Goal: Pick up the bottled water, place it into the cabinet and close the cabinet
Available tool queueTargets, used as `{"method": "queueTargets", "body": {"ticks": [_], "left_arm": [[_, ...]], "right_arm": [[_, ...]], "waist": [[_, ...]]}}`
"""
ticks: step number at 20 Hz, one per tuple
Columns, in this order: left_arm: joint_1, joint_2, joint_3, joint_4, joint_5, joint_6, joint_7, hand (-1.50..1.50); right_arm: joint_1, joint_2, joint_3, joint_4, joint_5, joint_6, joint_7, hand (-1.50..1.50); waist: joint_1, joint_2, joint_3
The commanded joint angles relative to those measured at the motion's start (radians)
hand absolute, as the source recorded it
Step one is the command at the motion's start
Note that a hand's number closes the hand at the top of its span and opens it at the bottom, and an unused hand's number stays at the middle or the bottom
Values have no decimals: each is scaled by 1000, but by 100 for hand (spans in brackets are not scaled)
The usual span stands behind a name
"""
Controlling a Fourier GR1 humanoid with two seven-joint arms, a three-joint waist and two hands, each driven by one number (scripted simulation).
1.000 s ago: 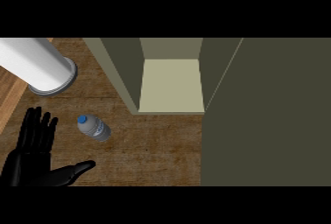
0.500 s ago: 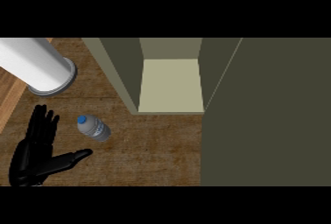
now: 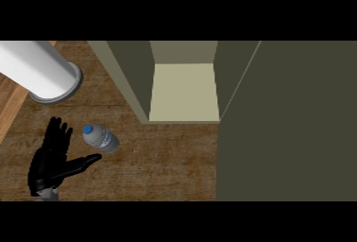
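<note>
We log black left robot hand (image 3: 50,159) released, just left of clear blue-capped plastic bottle (image 3: 102,138) on brown wooden desk (image 3: 164,163).

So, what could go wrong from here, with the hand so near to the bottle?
1. The left hand is open beside the bottled water, not around it; closing from the side might push it away.
2. The cabinet opening is narrow between its walls, so the bottled water may strike an edge going in.
3. The white cylinder stands just beyond the left hand; a wide lift could brush it.
</note>
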Motion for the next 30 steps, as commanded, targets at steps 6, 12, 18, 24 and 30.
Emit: {"method": "queueTargets", "body": {"ticks": [6, 12, 18, 24, 30], "left_arm": [[-130, 18, 79, 373, 56, -117, -167, -150], [-178, 31, 92, 558, 36, -169, -319, -150], [-269, 17, 102, 798, 17, -215, -481, -150], [-368, 35, 126, 892, 58, -254, -448, -150], [-395, 45, 141, 974, 86, -377, -472, -150]], "right_arm": [[41, 0, 1, -24, -25, 16, -17, -150], [80, -1, 18, -51, 20, 24, -44, -150], [-14, 5, 21, 26, 42, 5, -11, -150], [-31, 1, -12, 105, 37, 28, -81, -150], [-15, 17, 30, 77, 55, 14, -76, -150]], "waist": [[-3, 0, 0], [-6, 0, 0], [-5, 3, -1], [-6, 2, -1], [-9, 3, -1]]}}
